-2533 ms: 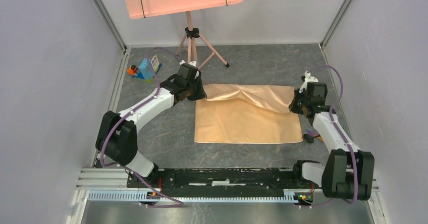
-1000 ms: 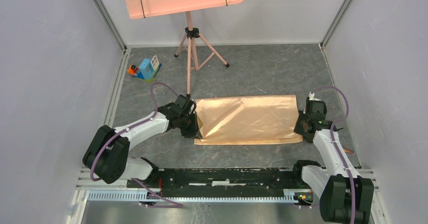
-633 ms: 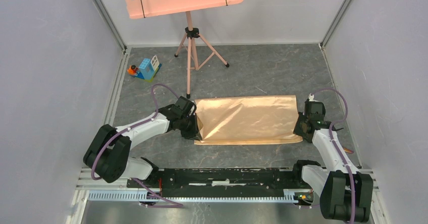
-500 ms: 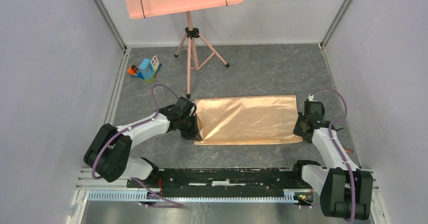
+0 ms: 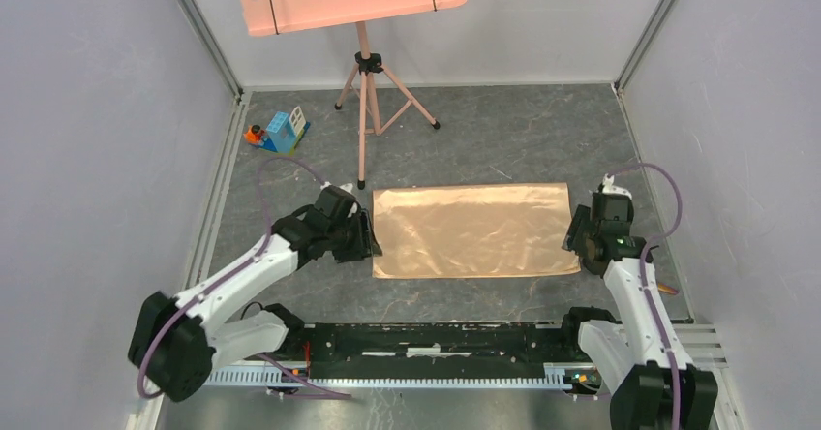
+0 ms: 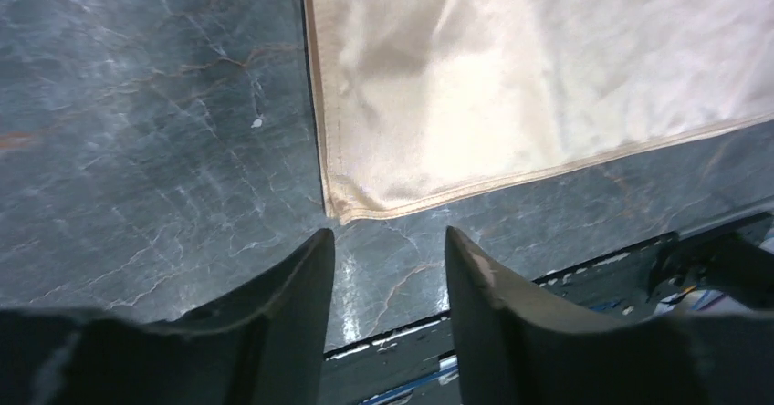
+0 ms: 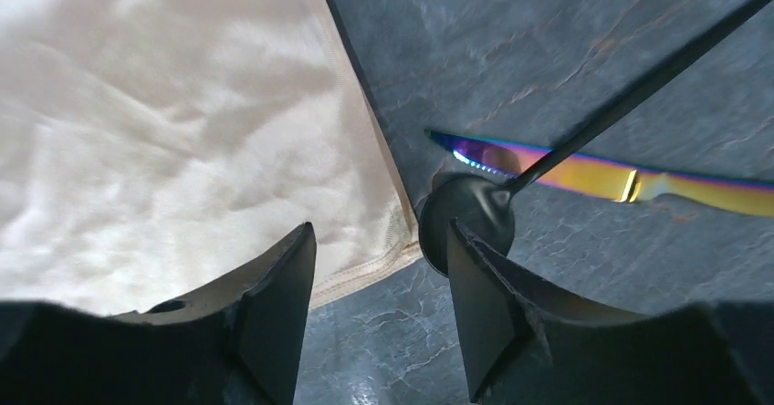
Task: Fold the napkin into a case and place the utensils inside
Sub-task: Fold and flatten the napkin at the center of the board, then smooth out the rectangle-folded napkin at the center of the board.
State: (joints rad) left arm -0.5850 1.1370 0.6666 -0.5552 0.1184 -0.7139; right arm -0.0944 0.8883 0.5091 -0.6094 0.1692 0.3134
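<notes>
While the left gripper (image 6: 388, 241) hangs with jaws apart and empty, the shiny peach-orange satin napkin (image 5: 471, 229) lies flat, its near left corner just past the tips. The right gripper (image 7: 379, 232), also spread and empty, hangs by the near right corner. A thin black round-headed spoon (image 7: 467, 209) and gold knife (image 7: 593, 175) lie just beside it.
</notes>
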